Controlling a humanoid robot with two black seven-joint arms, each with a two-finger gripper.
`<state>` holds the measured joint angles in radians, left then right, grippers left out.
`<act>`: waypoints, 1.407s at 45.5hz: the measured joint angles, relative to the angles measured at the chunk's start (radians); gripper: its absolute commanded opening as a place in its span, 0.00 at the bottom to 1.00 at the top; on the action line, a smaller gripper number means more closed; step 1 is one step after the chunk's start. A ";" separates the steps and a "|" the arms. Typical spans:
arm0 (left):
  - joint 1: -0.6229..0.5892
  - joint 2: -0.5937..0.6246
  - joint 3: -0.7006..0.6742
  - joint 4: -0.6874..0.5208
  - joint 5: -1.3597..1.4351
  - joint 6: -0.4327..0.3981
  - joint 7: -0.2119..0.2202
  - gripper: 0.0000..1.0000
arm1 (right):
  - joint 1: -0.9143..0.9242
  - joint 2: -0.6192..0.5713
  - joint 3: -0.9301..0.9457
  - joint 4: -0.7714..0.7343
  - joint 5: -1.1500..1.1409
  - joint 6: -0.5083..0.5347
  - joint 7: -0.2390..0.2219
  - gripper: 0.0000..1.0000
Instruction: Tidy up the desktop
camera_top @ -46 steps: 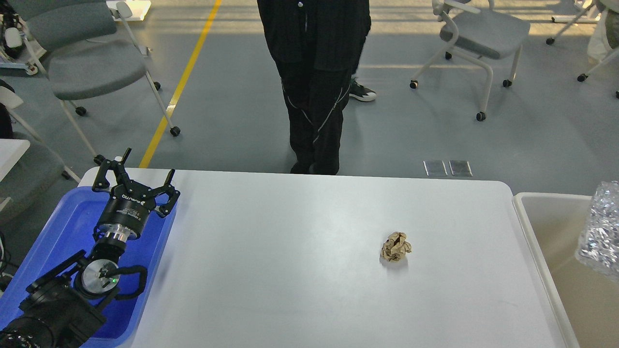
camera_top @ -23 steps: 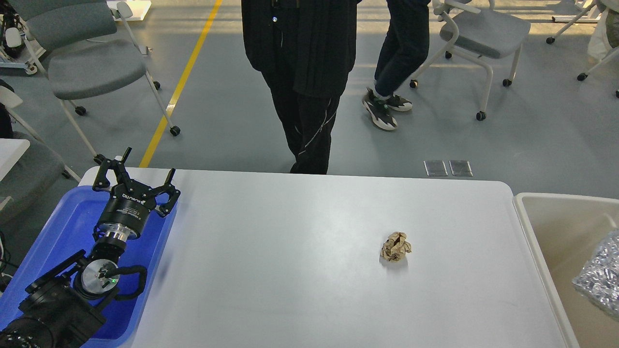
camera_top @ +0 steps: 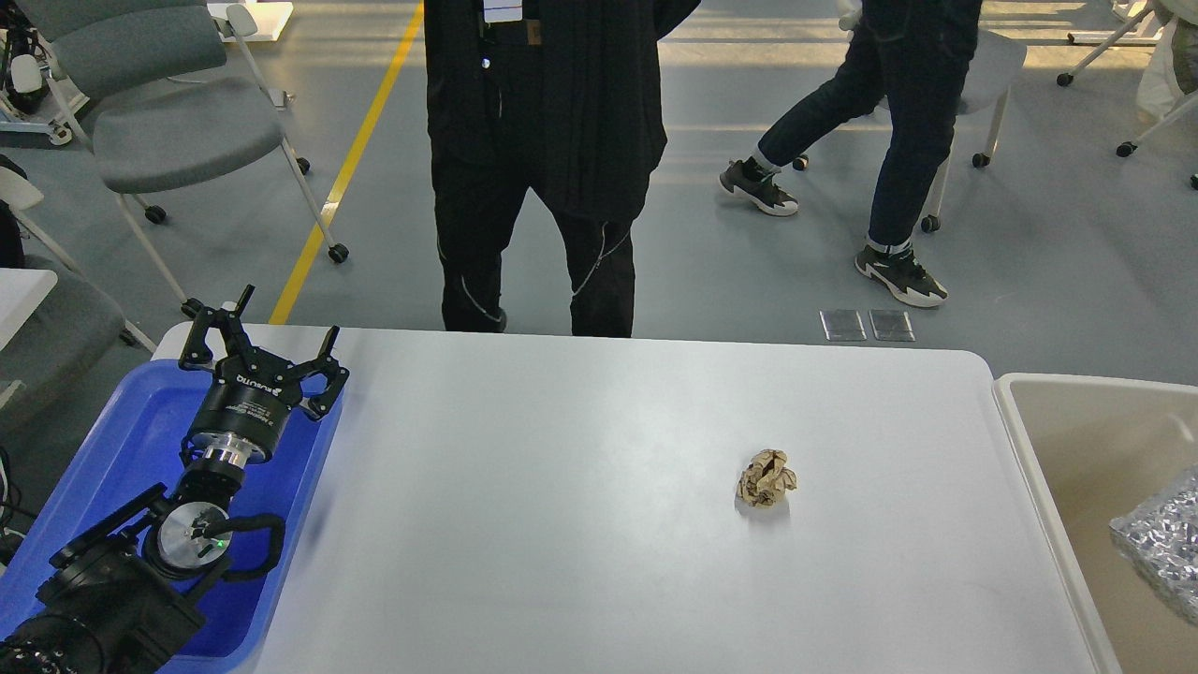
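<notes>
Paper wad (camera_top: 767, 477) sits on the desktop (camera_top: 580, 524), at four o'clock from centre: light, soft, crushable; pinch across its middle. Left gripper (camera_top: 265, 343) hangs spread, empty, at nine o'clock.

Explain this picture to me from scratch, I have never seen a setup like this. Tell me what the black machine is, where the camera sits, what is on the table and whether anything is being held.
The camera sits in a humanoid robot's head, looking forward and down. The black jointed thing at lower left is the robot's own left arm; its far end is the left gripper, two fingers spread open, holding nothing. It hangs over a blue tray at the table's left edge. The right arm is out of view.

The wide white surface is the desktop. The only loose thing on it is a crumpled brown paper ball, right of centre. At the right is a beige bin with a shiny silver crinkled bag in it.

Behind the table a person in black stands, another person walks by, and there are office chairs.
</notes>
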<state>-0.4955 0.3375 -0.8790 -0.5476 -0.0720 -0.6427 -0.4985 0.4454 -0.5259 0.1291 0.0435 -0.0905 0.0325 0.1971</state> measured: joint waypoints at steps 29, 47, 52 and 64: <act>0.000 0.000 0.000 0.000 0.000 0.000 0.000 1.00 | 0.027 0.058 0.119 -0.019 0.023 -0.074 -0.049 0.70; 0.000 0.000 0.000 0.000 0.000 0.000 0.000 1.00 | 0.030 0.073 0.125 -0.024 0.024 -0.145 -0.048 0.99; 0.001 0.000 0.000 0.000 -0.001 0.000 0.000 1.00 | 0.030 0.075 0.126 -0.024 0.025 -0.155 -0.048 0.99; 0.001 0.000 -0.002 0.000 -0.002 0.002 0.000 1.00 | 0.033 0.071 0.165 -0.023 0.026 -0.161 -0.051 0.99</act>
<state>-0.4941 0.3375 -0.8809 -0.5472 -0.0742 -0.6405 -0.4985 0.4780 -0.4548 0.2940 0.0202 -0.0649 -0.1283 0.1463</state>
